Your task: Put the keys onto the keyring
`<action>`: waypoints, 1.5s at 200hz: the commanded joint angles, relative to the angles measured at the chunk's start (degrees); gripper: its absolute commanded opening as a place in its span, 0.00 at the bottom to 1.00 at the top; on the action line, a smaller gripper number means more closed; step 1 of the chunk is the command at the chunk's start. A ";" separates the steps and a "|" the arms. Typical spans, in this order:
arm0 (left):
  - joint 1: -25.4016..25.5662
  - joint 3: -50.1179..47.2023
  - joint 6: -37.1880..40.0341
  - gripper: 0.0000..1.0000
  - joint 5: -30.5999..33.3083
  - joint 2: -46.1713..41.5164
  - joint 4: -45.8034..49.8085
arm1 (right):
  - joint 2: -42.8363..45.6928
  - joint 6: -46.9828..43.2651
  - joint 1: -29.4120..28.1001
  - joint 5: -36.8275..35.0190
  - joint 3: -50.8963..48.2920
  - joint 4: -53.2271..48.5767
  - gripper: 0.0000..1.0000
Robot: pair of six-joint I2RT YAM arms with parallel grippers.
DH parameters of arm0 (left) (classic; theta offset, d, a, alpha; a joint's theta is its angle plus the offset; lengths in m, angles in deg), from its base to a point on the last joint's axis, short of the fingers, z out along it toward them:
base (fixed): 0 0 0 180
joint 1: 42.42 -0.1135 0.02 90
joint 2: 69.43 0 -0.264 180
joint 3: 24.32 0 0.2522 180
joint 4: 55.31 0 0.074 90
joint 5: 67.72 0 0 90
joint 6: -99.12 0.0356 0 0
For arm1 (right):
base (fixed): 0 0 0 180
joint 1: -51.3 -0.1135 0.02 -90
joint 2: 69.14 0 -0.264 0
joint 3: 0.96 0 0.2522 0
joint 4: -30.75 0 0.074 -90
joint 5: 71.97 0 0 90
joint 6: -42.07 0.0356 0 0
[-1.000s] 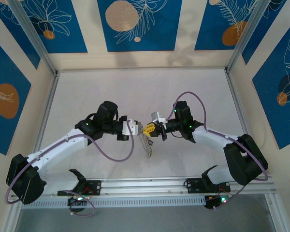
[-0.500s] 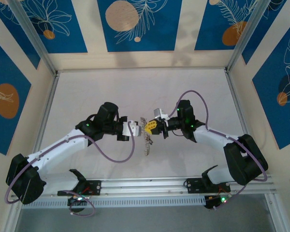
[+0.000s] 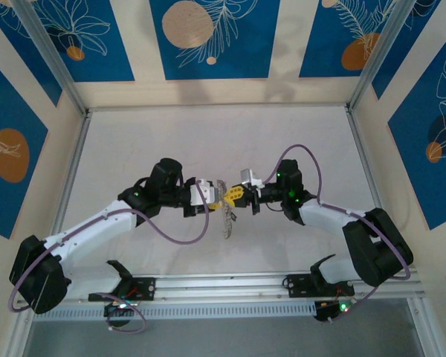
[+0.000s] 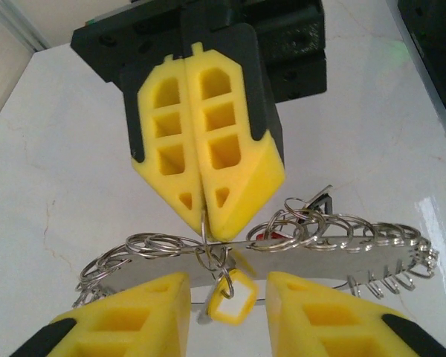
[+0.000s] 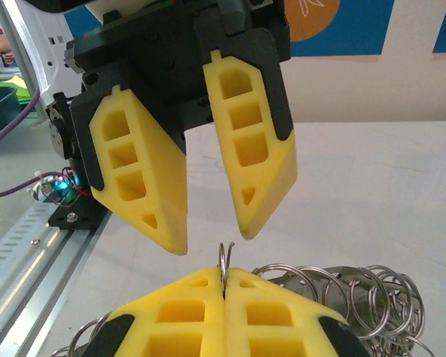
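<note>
My right gripper (image 5: 224,274) is shut on the keyring (image 5: 224,256), a thin wire loop whose top pokes up between its yellow pads. In the left wrist view, the right gripper (image 4: 208,223) points down with the keyring (image 4: 204,232) pinched at its tip. A small key with a yellow head (image 4: 234,297) dangles from linked rings below it. My left gripper (image 4: 227,281) stands open, a finger on each side of the yellow key without touching it. Seen from above, the left gripper (image 3: 212,198) and right gripper (image 3: 235,197) meet tip to tip mid-table.
A flat metal strip strung with several split rings (image 4: 342,256) hangs under the grippers, well above the table (image 3: 227,223). A red bit (image 4: 264,236) shows behind the rings. The white table (image 3: 134,149) is walled on three sides, with a rail (image 3: 223,282) at the near edge.
My left gripper has gone from shut to open, letting go of the yellow key. The right gripper stays shut on the keyring, and its arm has shifted slightly.
</note>
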 commanded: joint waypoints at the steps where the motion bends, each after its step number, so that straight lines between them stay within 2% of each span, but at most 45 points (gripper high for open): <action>1: 0.42 -1.14 -5.12 0.32 -1.17 -0.58 -4.24 | 2.01 0.70 -0.81 -0.90 -1.35 5.32 0.00; 60: 0.45 -3.07 -11.18 0.30 -1.32 0.52 -9.51 | 2.20 1.37 -2.80 -5.10 -3.82 11.40 0.00; 75: 0.43 -3.17 -11.77 0.27 -1.73 0.98 -9.87 | 2.34 1.27 -3.03 -5.77 -4.22 12.51 0.00; 136: 0.01 -4.99 -12.91 0.26 -1.45 1.06 -9.93 | 1.91 0.88 -3.28 -6.60 -5.73 15.76 0.00; 190: -0.17 -4.66 -12.74 0.11 -2.51 2.18 -9.43 | 1.53 -0.34 -3.99 -6.30 -4.93 14.97 0.00; 213: -0.30 -3.85 -11.90 0.00 -2.47 2.07 -7.65 | 1.68 -1.63 -4.37 -6.97 -4.45 12.34 0.00; 252: -0.27 1.44 -9.23 0.00 2.67 2.02 2.84 | 3.00 -8.83 -5.79 -11.71 -2.32 -1.19 0.00; 274: -0.18 4.91 -7.58 0.00 6.42 2.54 9.31 | 3.12 -11.76 -6.65 -15.05 -0.96 -7.11 0.12; 300: 1.22 8.06 -3.72 0.00 10.78 3.41 15.92 | 3.05 -12.94 -7.16 -17.23 -0.05 -10.16 0.15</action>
